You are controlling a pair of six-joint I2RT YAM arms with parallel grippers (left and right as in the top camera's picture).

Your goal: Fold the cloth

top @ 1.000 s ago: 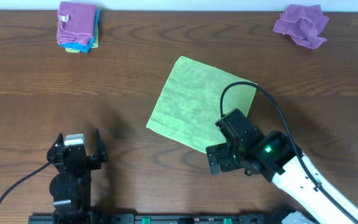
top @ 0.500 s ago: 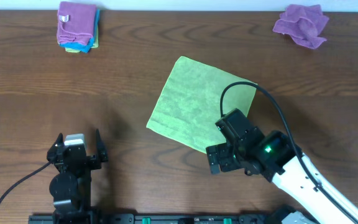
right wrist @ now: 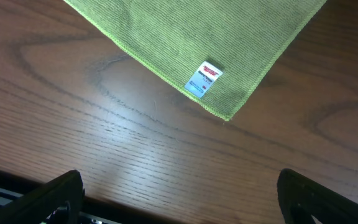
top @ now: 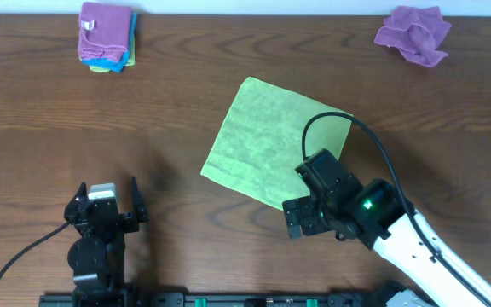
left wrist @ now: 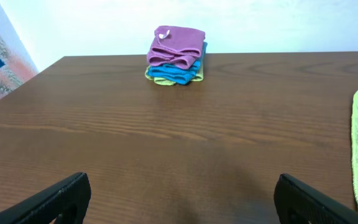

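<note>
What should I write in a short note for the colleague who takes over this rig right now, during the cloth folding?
Left gripper: open, empty, parked at the near left of the table, apart from the cloth.
Right gripper: open, empty, by the cloth's near corner, the one with the white tag.
Cloth: flat, unfolded, set askew right of centre.
Done: no fold yet.
Left: grip a corner or edge, probably this near one, and fold the cloth over.

Light: we see bright, even light from overhead.
Glare: we find a pale sheen on the table [right wrist: 166, 155], right wrist view.
Shadows: we note only soft, faint ones on the wood.
Focus: we see the cloth [right wrist: 197, 37] weave sharp; its tag [right wrist: 202, 79] print blurs.
</note>
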